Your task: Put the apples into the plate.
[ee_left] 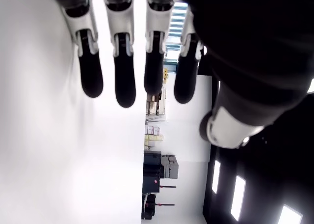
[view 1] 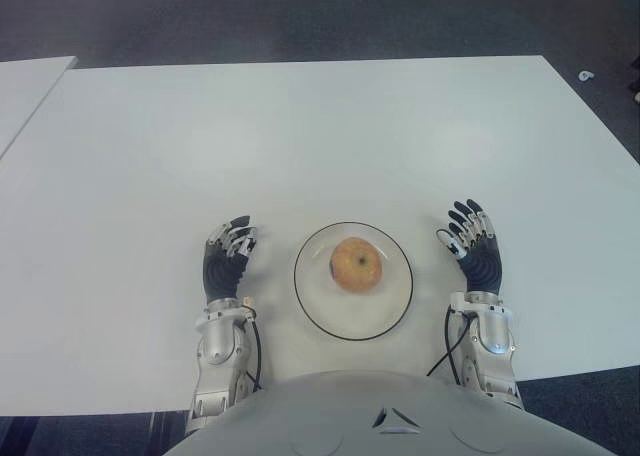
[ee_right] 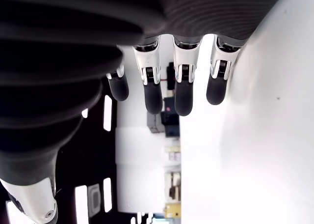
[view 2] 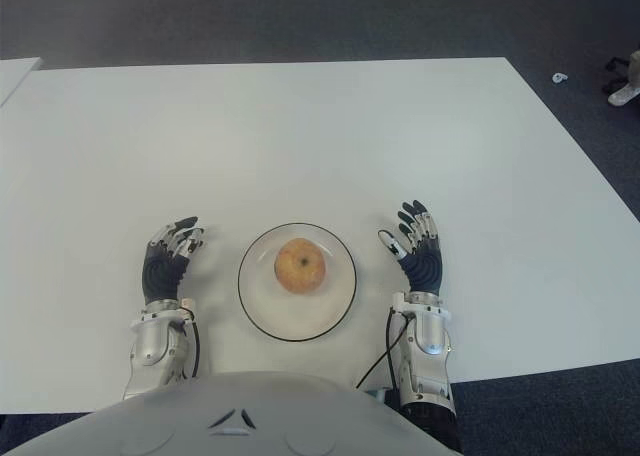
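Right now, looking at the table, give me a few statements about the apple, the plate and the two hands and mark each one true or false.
1. The apple lies on the plate. True.
2. The left hand is closed around the apple. False: its fingers are extended and hold nothing; it shows to the left of the plate.
3. The right hand shows to the right of the plate, open and holding nothing. True.
4. A second apple lies on the table beyond the plate. False: only one apple is in view.
5. The plate is stacked on another plate. False: it sits directly on the white table.
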You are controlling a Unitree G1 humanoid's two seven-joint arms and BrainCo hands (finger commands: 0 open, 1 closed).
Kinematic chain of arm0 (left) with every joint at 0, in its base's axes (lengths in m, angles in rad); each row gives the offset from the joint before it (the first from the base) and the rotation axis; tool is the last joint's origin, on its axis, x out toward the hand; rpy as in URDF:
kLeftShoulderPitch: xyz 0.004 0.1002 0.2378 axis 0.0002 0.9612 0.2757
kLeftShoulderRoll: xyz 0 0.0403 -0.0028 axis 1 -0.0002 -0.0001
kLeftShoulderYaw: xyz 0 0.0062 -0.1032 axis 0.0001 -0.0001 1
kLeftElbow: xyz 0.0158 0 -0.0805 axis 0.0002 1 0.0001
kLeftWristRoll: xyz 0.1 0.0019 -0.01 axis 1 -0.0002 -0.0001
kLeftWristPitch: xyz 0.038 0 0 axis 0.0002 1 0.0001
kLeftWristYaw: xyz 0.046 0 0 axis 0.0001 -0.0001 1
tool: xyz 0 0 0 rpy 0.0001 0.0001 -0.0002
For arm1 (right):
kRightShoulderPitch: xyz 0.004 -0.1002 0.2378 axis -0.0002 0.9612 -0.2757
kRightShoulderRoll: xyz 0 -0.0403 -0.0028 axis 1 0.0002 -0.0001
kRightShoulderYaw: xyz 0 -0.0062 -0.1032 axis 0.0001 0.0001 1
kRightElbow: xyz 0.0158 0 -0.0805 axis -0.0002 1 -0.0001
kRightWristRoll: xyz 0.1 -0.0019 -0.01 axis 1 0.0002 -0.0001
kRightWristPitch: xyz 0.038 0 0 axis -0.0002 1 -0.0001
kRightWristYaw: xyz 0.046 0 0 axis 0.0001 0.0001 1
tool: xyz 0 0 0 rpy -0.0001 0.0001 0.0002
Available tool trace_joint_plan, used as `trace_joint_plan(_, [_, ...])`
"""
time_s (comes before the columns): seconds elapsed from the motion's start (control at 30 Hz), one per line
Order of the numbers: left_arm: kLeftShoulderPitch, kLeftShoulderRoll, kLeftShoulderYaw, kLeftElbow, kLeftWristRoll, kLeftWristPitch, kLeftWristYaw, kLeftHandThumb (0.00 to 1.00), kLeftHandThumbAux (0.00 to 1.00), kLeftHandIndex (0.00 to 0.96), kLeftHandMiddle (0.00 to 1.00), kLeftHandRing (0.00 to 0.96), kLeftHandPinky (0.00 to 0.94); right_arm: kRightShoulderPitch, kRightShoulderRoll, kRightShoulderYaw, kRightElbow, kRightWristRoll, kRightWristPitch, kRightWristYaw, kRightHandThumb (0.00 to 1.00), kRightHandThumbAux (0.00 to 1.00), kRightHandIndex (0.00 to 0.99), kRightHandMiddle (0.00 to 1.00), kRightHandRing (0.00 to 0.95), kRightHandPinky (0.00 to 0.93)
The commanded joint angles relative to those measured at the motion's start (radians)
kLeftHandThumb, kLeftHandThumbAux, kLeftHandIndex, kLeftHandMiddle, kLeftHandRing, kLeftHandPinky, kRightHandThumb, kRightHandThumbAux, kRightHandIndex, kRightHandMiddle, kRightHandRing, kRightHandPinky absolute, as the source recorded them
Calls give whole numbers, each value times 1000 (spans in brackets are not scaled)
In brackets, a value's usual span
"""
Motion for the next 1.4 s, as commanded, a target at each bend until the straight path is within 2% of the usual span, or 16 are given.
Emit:
trace_joint_plan(0.03, [22, -7, -8, 7, -12, 13, -25, 679, 717, 400, 311, 359, 385, 91, 28, 20, 68, -13, 85, -5, 480, 697, 111, 182, 175, 182])
trace_joint_plan(0.33, [26, -5, 0, 5, -23, 17, -45, 678, 716, 400, 314, 363, 387, 92, 27, 26, 78, -8, 71, 2, 446, 700, 103, 170, 173, 195])
trace_joint_plan(0.4, [24, -5, 3, 8, -24, 17, -45, 505, 684, 264, 310, 358, 382, 92, 28, 28, 83, -11, 65, 2, 442, 706, 99, 166, 174, 199])
trace_joint_plan(0.57, [19, -5, 9, 14, -24, 20, -45, 407, 665, 182, 309, 356, 381, 98, 30, 36, 81, -23, 54, -4, 430, 722, 92, 160, 176, 205])
trace_joint_plan(1.17, [19, -3, 12, 14, -26, 25, -51, 374, 653, 159, 278, 342, 371, 97, 29, 44, 91, -13, 40, 9, 443, 755, 97, 182, 209, 244])
trace_joint_plan(1.4, [22, -1, 9, 10, -22, 25, -53, 365, 649, 152, 272, 333, 365, 102, 28, 46, 86, -11, 40, 14, 444, 758, 94, 183, 204, 215])
